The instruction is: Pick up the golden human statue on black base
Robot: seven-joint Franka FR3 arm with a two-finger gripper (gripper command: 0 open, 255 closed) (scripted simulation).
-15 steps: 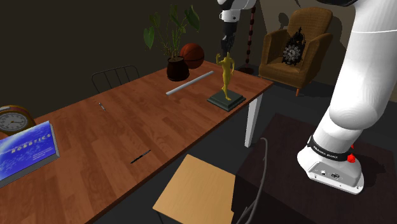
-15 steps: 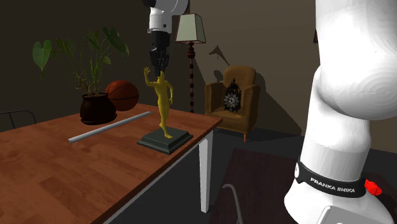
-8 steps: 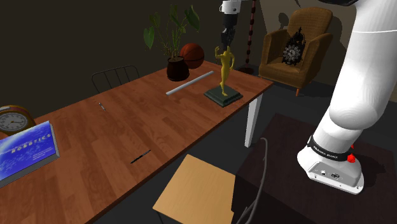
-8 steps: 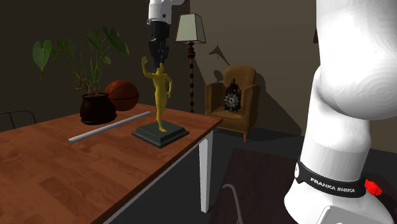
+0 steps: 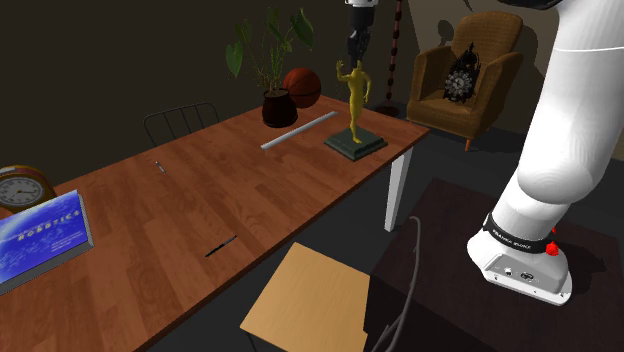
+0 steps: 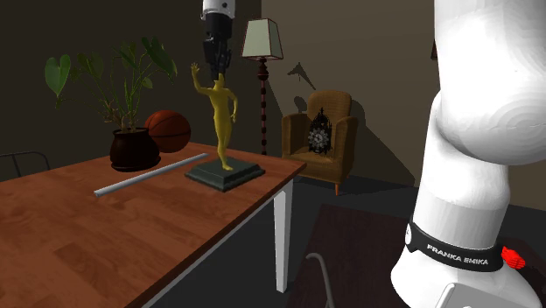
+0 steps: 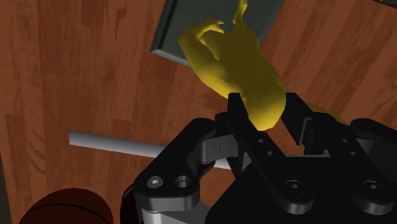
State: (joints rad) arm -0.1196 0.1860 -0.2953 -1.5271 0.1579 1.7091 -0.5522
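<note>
The golden human statue (image 5: 356, 95) (image 6: 222, 118) stands on its dark square base (image 5: 355, 143) (image 6: 225, 174) near the far corner of the wooden table (image 5: 150, 220). My black gripper (image 5: 356, 55) (image 6: 216, 68) comes down from above and is shut on the statue's head. In the wrist view the fingers (image 7: 234, 105) clasp the golden head (image 7: 264, 105) from both sides, with the base (image 7: 172, 38) below it. The base looks slightly raised off the tabletop.
A grey rod (image 5: 298, 131) (image 7: 114, 145) lies just beside the base. Behind it are a potted plant (image 5: 275, 100) and a basketball (image 5: 302, 87). A pen (image 5: 221, 246), a clock (image 5: 22, 187) and a blue book (image 5: 40, 240) sit nearer. An armchair (image 5: 468, 75) stands beyond the table.
The gripper has risen while shut on the statue's head. The statue and its base have come up with it and shifted slightly toward the table's far corner.
</note>
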